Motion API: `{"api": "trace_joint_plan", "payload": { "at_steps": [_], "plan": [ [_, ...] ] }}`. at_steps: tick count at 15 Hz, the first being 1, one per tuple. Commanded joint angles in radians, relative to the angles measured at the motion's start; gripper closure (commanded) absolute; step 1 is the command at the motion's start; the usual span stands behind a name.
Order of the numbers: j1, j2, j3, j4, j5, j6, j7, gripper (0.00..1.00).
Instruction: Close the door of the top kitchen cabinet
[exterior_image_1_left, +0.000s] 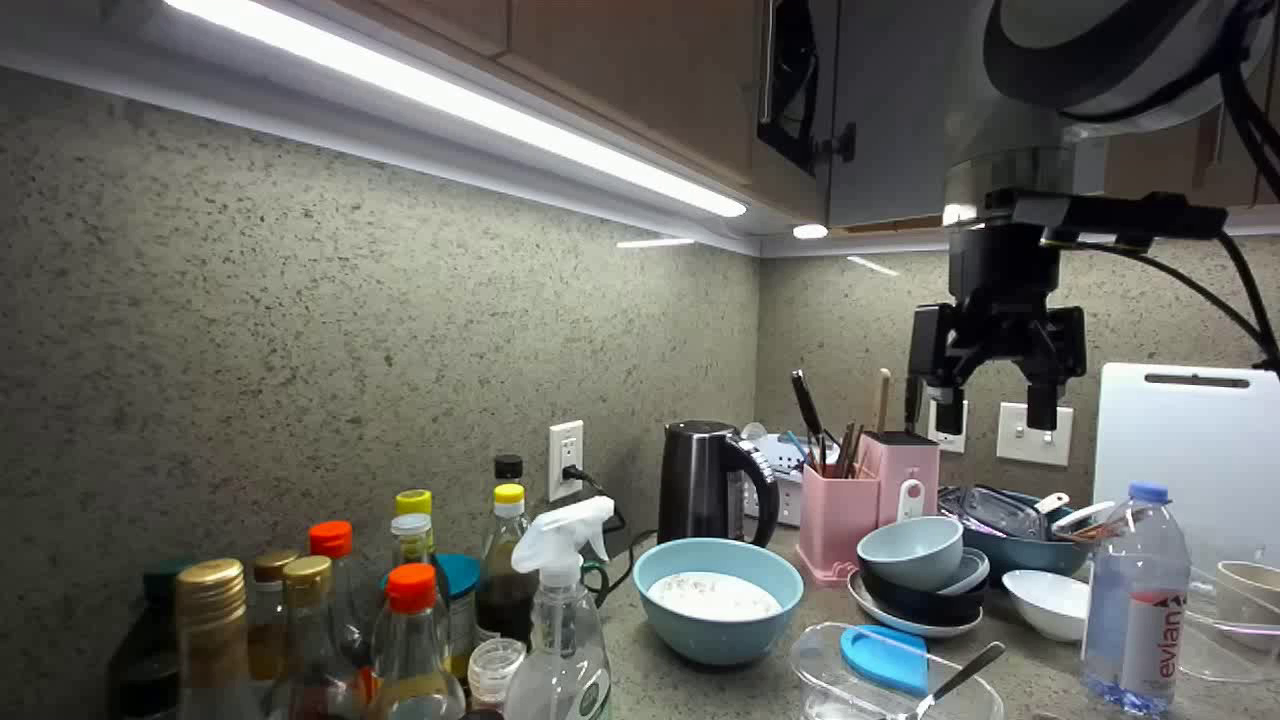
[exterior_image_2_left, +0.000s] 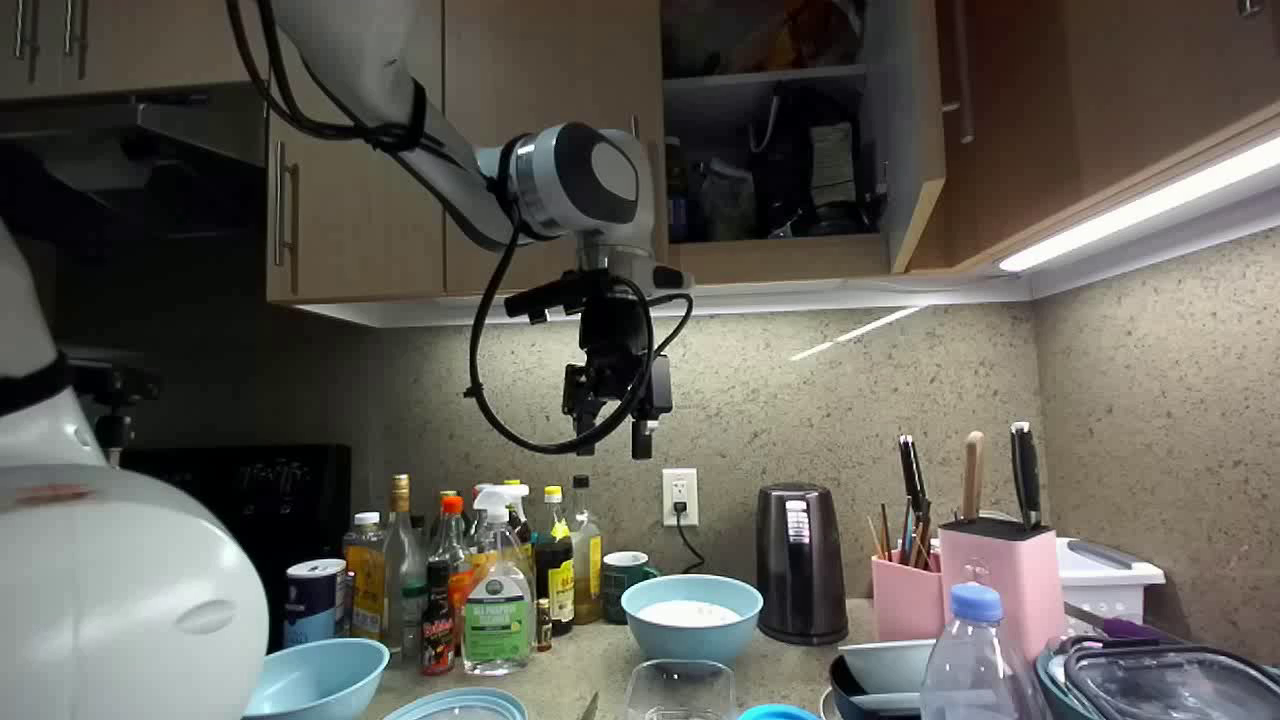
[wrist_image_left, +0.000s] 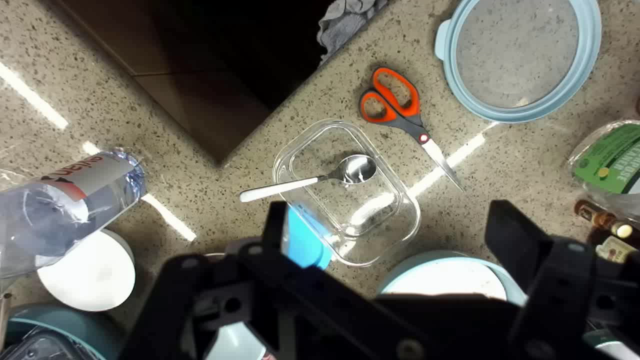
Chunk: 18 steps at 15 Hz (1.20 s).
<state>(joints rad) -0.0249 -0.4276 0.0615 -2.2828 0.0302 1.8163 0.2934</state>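
While the end effector hangs spread wide, empty, open door higher up, apart

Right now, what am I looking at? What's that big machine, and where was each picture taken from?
That big machine is a robot arm. Two pictures come from cameras outside it; the third comes from a camera on its wrist, looking down. On the counter are scissors, a spoon in a clear box, bowls, bottles and a kettle. The jaws hang open over the counter, holding nothing. Up high, a cabinet has its door open; the robot's job is to close it.
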Motion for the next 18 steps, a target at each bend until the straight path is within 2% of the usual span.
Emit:
{"api": "trace_joint_plan", "payload": {
  "at_steps": [1, 10, 14, 18],
  "plan": [
    [-0.001, 0.001, 0.000, 0.002, 0.000, -0.003, 0.000, 0.00],
    [-0.010, -0.018, -0.005, -0.002, 0.004, 0.015, 0.016, 0.00],
    [-0.071, -0.127, -0.057, -0.041, 0.013, 0.022, 0.092, 0.00],
    [-0.164, -0.244, -0.108, -0.080, 0.010, 0.009, 0.155, 0.00]
  ]
}}
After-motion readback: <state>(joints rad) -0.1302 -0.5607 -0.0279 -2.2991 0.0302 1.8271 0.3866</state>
